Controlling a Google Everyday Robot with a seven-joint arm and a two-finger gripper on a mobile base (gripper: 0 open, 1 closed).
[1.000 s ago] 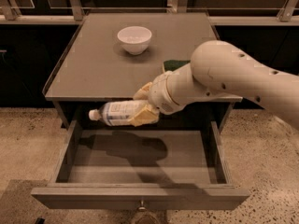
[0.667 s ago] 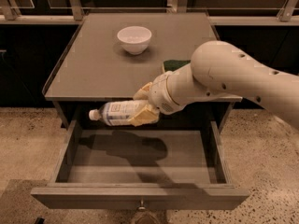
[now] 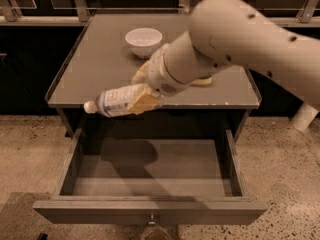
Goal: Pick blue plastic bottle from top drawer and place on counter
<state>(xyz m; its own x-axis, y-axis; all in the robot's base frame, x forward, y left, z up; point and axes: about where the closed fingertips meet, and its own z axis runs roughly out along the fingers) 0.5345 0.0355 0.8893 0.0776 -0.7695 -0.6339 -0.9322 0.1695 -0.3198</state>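
My gripper [image 3: 142, 91] is shut on the blue plastic bottle [image 3: 114, 102], a clear bottle with a white cap and pale blue label. I hold it lying sideways, cap to the left, in the air at the level of the counter's front edge. The counter [image 3: 95, 69] is the flat grey-brown cabinet top behind it. The top drawer [image 3: 150, 216] is pulled open below, its inside bare, with a small knob on its front panel. My pale arm reaches in from the upper right and covers the right part of the counter.
A white bowl [image 3: 144, 40] stands at the back middle of the counter. Something yellowish [image 3: 202, 80] lies on the counter under my arm, mostly hidden. Speckled floor surrounds the cabinet. Dark railing runs behind.
The bottle and gripper have risen from just above the drawer to the height of the counter's front edge. The view has not shifted.
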